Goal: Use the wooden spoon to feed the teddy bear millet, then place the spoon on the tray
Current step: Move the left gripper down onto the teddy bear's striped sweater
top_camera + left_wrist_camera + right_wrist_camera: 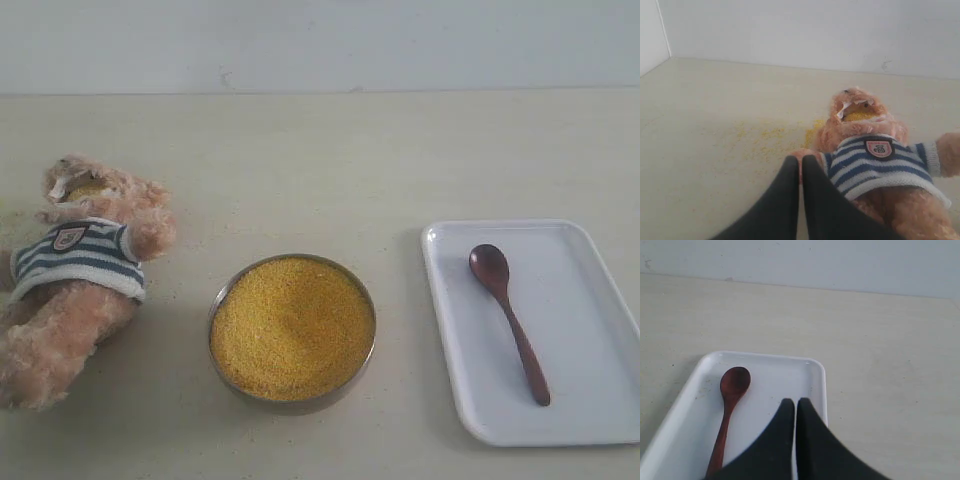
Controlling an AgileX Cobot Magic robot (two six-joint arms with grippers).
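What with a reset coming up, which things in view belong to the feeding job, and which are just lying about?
Belong to the job:
- teddy bear
- millet, in its metal bowl
- wooden spoon
- tray, with the spoon already lying on it

Just lying about:
- loose yellow grains, scattered on the table beside the bear's head

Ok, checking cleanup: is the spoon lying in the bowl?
No, the spoon lies on the tray, apart from the bowl.
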